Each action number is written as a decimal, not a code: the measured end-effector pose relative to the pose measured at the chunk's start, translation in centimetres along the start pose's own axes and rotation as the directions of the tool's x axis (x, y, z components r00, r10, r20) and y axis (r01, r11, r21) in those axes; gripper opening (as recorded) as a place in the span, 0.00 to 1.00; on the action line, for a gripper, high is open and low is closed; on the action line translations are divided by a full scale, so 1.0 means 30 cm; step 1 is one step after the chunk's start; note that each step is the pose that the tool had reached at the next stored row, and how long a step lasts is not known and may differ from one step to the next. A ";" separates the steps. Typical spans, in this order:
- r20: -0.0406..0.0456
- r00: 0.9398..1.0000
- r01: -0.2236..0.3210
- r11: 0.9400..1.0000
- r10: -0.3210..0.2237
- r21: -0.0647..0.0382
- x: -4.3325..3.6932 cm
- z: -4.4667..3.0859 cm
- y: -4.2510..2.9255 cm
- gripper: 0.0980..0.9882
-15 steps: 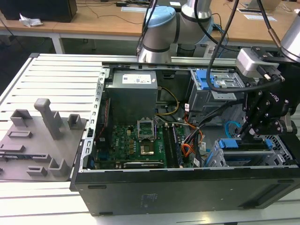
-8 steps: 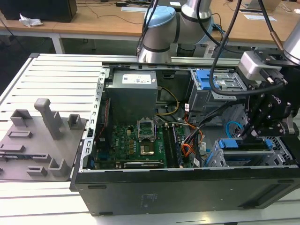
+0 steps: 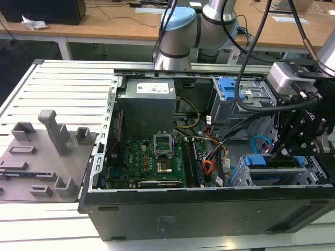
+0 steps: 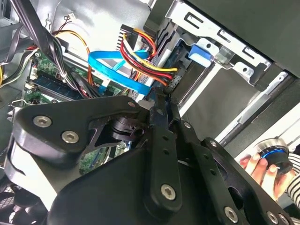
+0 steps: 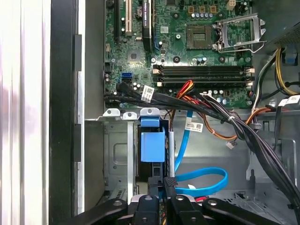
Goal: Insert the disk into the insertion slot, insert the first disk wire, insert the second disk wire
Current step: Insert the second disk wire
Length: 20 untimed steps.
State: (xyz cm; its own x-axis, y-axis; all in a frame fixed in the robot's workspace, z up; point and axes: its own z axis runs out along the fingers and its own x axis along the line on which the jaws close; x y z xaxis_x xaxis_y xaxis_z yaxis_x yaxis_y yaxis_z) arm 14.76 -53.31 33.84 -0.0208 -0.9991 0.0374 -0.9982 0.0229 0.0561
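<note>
1. I see the gripper [image 3: 287,150] low inside the open computer case [image 3: 209,209], at the exterior view's right, just over the insertion slot [image 3: 246,175].
2. In the first wrist view its fingers [image 5: 169,185] sit close together, pinched on a small black plug [image 5: 170,180].
3. The disk [image 5: 153,145] sits in the slot, blue frame showing.
4. The second disk wire [image 5: 206,180] loops right beside it.
5. White labels [image 5: 148,93] hang on the black cables [image 5: 197,104]; I cannot read their writing.
</note>
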 end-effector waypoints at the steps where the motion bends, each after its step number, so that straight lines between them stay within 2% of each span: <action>1: 0.000 1.000 0.000 1.000 0.000 0.000 0.000 0.001 0.000 0.07; 6: 0.001 1.000 0.000 1.000 0.000 0.000 0.000 0.003 -0.001 0.07; 8: 0.001 1.000 0.000 1.000 0.000 0.000 0.000 0.003 -0.001 0.23; 10: 0.000 1.000 0.000 1.000 0.000 0.000 0.000 -0.002 0.000 0.23; 11: 0.000 1.000 0.000 1.000 0.000 0.000 0.001 -0.028 0.001 0.23; 15: -0.001 1.000 0.000 1.000 0.000 0.000 0.002 -0.089 0.005 0.23; 16: -0.001 1.000 0.000 1.000 0.000 0.000 0.003 -0.119 0.006 0.21; 17: -0.001 1.000 0.000 1.000 0.000 0.000 0.003 -0.130 0.007 0.07; 18: -0.001 1.000 0.000 1.000 0.000 0.001 0.004 -0.142 0.008 0.07; 19: 0.000 1.000 0.000 1.000 0.000 0.001 0.004 -0.144 0.010 0.01; 20: 0.000 1.000 0.000 1.000 0.000 0.001 0.004 -0.143 0.014 0.01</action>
State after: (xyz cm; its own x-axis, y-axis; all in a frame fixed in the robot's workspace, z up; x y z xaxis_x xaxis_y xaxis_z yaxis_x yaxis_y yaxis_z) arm 14.59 -53.26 38.15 -0.0209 -0.9991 0.0374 -0.9982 0.0229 0.0551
